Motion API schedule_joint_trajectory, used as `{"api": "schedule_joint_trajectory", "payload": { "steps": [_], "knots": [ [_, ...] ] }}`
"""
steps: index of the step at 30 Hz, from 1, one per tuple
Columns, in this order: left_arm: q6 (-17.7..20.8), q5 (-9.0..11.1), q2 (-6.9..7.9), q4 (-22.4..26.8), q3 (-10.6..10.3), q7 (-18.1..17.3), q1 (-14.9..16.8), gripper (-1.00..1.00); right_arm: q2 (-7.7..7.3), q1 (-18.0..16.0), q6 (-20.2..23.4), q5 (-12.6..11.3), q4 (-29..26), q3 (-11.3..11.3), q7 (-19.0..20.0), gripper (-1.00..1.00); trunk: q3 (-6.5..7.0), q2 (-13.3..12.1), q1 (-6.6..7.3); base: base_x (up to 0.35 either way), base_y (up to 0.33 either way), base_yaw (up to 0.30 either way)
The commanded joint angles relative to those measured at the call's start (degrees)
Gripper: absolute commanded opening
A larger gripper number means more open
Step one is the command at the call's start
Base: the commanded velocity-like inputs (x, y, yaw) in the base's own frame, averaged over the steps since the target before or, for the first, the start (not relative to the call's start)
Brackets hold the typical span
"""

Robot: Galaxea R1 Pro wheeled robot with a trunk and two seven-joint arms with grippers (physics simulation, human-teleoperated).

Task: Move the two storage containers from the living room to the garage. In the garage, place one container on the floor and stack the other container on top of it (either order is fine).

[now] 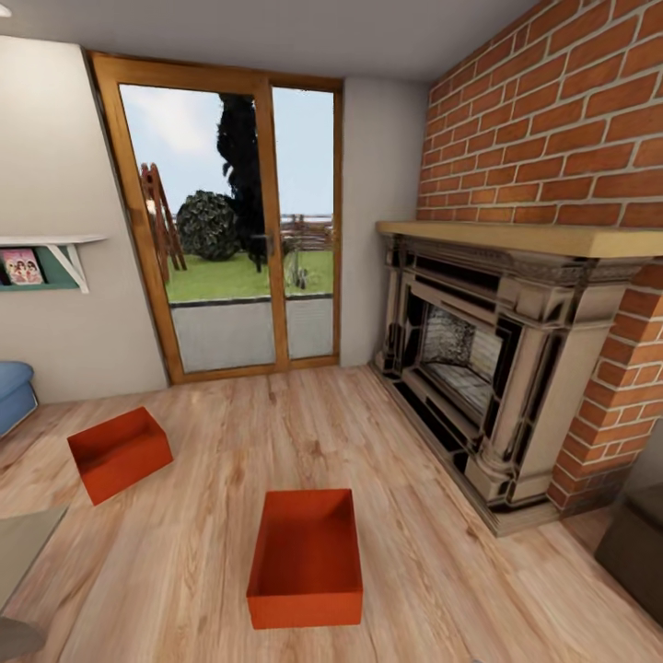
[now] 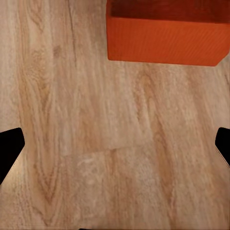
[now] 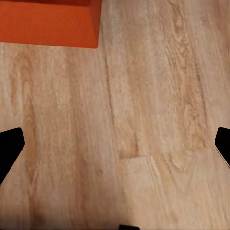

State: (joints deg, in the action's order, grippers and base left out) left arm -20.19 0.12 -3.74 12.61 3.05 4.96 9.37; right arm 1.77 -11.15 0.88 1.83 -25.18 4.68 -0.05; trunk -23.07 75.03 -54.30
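Two red-orange open-topped storage containers rest on the light wood-plank floor of the living room. One container sits near me at the centre; the other lies further off to the left, turned at an angle. In the left wrist view the near container shows beyond the left gripper, whose dark fingertips stand wide apart, open and empty above bare planks. A corner of a container also appears in the right wrist view past the right gripper, likewise open with nothing in it.
A brick fireplace with a wooden mantel fills the right side. Glass patio doors stand at the back. A blue sofa edge and a white wall shelf are at the left. A dark object sits at lower right.
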Motion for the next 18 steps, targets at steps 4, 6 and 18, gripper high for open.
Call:
{"api": "schedule_joint_trajectory", "payload": {
  "steps": [4, 6, 18],
  "knots": [
    [-0.2, 0.0, -0.04, 0.0, 0.3, 0.0, 0.0, 1.00, -0.01, 0.0, 0.1, 0.2, 0.0, 0.1, 0.0, 1.00, -0.06, 0.0, -0.03, 0.346, 0.001, 0.000],
    [-0.2, 0.0, 0.00, 0.0, 0.3, 0.0, 0.0, 1.00, -0.01, 0.0, 0.1, 0.2, 0.0, 0.1, 0.0, 1.00, -0.06, 0.0, -0.03, 0.346, 0.022, 0.000],
    [-0.1, 0.1, 0.03, 0.0, 0.3, 0.0, 0.0, 1.00, -0.01, 0.0, 0.1, 0.2, 0.0, 0.2, 0.0, 1.00, -0.06, 0.0, -0.03, 0.338, 0.101, 0.090]
  ]
}}
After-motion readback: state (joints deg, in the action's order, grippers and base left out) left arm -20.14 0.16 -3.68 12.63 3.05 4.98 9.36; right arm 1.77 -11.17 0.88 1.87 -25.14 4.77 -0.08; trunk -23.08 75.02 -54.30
